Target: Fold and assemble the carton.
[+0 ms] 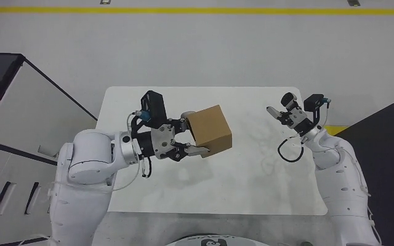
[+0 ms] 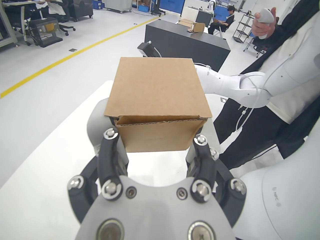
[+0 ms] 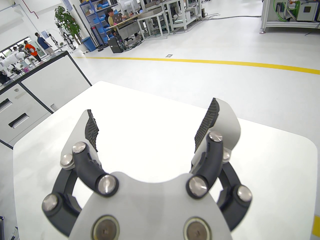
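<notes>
A brown cardboard carton [image 1: 210, 127], folded into a closed box, is held up in the air above the middle of the white table [image 1: 246, 184]. My left gripper [image 1: 186, 133] holds it from the left side, one finger on each flank of the box. In the left wrist view the carton [image 2: 157, 106] sits between the two fingers [image 2: 111, 141], with a flap seam along its near edge. My right gripper [image 1: 278, 115] hovers over the table's right part, well away from the box. Its ribbed pads [image 3: 206, 123] stand wide apart with nothing between them.
A grey cabinet [image 1: 28, 104] with a dark top stands left of the table. A person holding a white controller [image 2: 265, 21] stands behind the right arm, beside the table. Bare table surface lies between the carton and the right gripper.
</notes>
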